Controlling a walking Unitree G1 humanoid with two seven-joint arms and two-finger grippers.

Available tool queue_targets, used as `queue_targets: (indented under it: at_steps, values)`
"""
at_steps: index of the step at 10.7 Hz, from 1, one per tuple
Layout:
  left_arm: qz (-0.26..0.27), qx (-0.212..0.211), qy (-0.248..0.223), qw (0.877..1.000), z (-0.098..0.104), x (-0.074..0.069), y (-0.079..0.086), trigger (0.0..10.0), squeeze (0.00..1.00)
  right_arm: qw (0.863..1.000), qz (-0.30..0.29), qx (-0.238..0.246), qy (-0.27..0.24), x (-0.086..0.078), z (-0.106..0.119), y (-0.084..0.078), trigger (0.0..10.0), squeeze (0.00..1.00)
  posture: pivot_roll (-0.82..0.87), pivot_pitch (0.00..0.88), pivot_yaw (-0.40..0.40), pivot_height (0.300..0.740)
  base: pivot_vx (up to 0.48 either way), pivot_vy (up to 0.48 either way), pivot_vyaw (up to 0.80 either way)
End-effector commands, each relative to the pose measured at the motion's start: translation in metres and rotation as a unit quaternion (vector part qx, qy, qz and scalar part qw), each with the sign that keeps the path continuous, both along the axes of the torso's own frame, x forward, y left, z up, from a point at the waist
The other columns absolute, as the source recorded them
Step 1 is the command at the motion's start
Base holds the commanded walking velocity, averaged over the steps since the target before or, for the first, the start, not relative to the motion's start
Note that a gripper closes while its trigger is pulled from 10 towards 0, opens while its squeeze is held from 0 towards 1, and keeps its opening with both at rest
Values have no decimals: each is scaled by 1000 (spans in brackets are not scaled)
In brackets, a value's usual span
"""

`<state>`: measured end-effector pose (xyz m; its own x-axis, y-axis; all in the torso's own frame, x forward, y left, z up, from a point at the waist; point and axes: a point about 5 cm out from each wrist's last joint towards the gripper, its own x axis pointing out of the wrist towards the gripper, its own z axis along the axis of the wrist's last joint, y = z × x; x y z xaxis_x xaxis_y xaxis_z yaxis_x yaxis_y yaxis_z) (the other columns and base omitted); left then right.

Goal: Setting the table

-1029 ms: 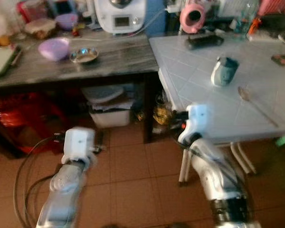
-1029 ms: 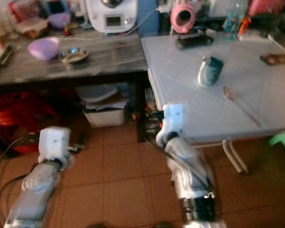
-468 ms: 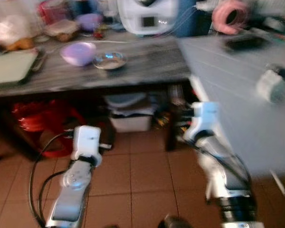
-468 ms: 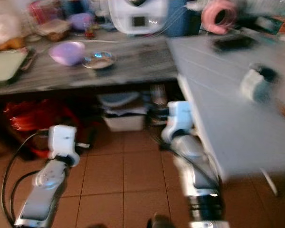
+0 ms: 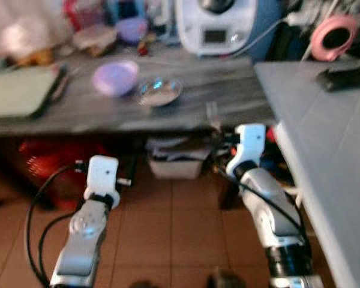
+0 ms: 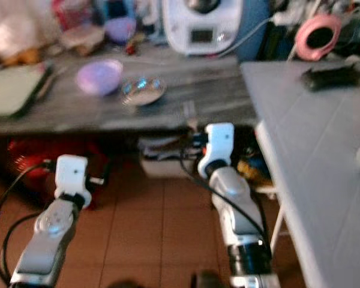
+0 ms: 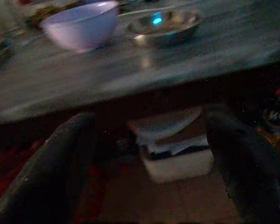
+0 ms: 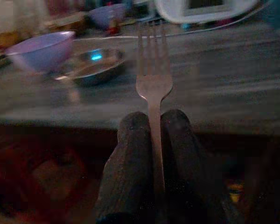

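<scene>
My right gripper is shut on a metal fork, whose tines point at the grey counter; from the head the tines show just past the counter's front edge. On the counter stand a purple bowl and a small metal dish. The white tiled table lies to the right. My left gripper is open and holds nothing, low in front of the counter's edge. All frames are blurred.
A white appliance, a pink roll and a black object stand at the back. A green board lies at the counter's left. Under the counter are red stools and a white box. Tiled floor lies below.
The whole picture has shifted right, so the camera has swung left toward the grey counter; the spoon on the white table has left the view, and the mug almost has. The fork stays in my right gripper.
</scene>
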<state>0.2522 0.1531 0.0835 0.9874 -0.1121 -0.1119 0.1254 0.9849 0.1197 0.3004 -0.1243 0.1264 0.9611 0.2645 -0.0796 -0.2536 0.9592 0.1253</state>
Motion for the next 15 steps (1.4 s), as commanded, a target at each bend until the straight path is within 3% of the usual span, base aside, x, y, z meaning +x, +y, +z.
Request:
queue_targets:
  at_steps: [1,5,9,10,15]
  values:
    - [-8,-4,-5,1000,2,0,-5,10000,0,1000,-24,-4,-2,3,1,-9,10000,0,-28,15,54,740,480,0,0]
    - [13,-6,-3,1000,1,2,-1,10000,0,999,-35,-3,-5,5,0,-12,10000,0,-28,18,55,740,480,0,0]
    - [55,2,-18,998,6,2,14,10000,0,995,-99,6,6,9,-2,-23,10000,0,-15,28,59,740,0,0,188]
    - [58,4,-16,998,6,0,16,10000,0,992,-119,20,31,13,-8,-26,10000,0,-8,43,58,740,0,0,0]
    - [52,10,12,999,5,-30,21,10000,0,985,-144,69,67,52,1,-2,10000,0,70,152,75,740,0,0,0]
